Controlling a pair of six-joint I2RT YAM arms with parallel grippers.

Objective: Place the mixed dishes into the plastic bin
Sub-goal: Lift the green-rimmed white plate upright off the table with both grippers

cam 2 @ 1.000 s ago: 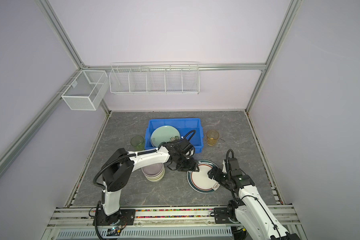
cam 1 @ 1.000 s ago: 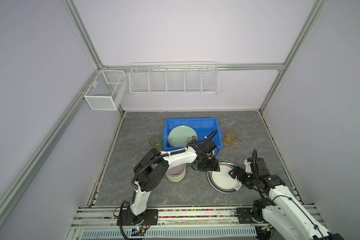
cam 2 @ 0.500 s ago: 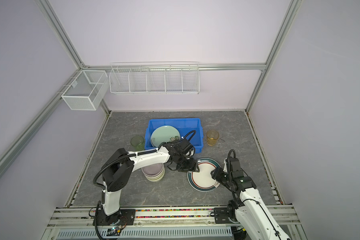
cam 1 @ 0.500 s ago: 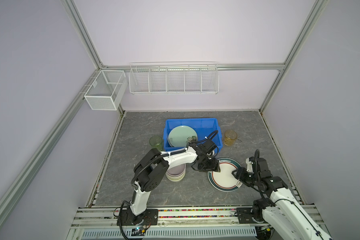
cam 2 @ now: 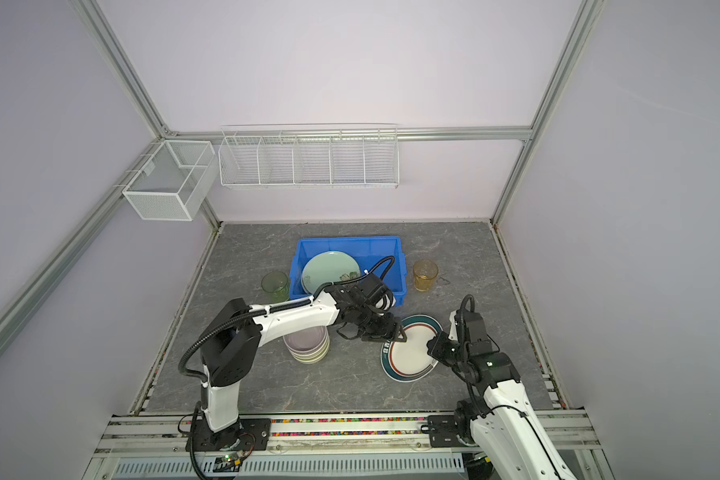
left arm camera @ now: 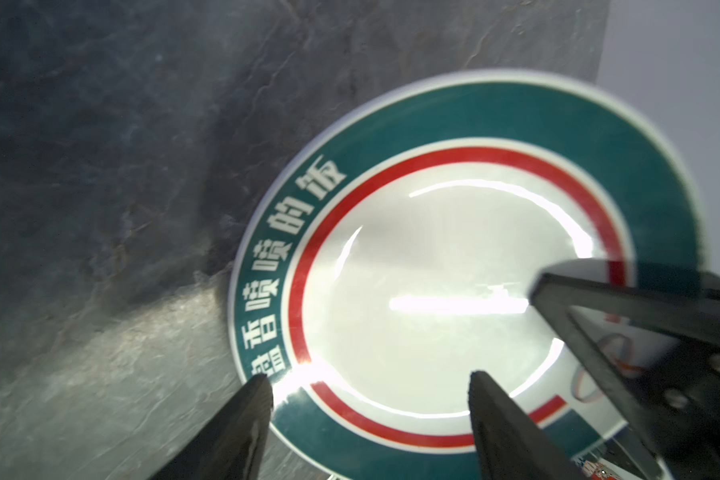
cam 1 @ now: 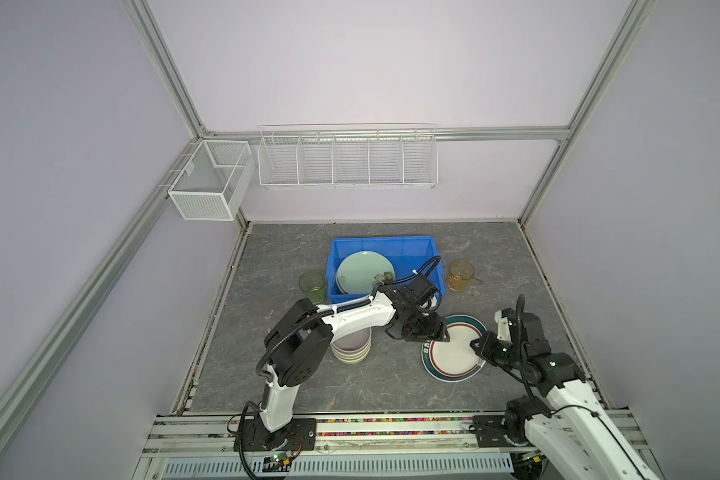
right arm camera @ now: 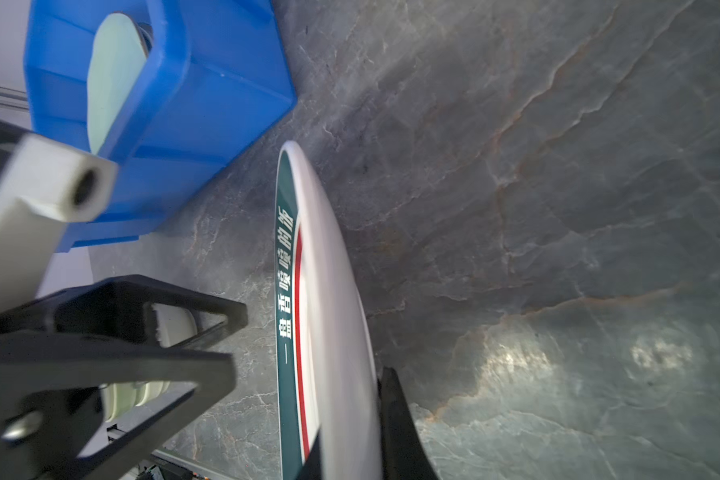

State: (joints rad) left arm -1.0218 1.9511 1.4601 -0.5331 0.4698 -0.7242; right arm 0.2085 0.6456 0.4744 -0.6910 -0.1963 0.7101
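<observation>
I see the plate (left arm camera: 433, 291) as white, with a broad teal band carrying white lettering and a thin red ring inside it. The bin (cam 1: 385, 241) is bright blue, and the pale green plate (cam 1: 362, 272) is plain. The green cup (cam 1: 312, 286) and the amber cup (cam 1: 460, 275) are see-through. The bowls (cam 1: 352, 347) show lilac on top and cream below. The tabletop (cam 1: 292, 374) is grey marble with rusty veins.

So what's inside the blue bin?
A pale green plate sits in the blue bin, toward its left side. The left arm covers the bin's near right corner, so anything there is hidden.
</observation>
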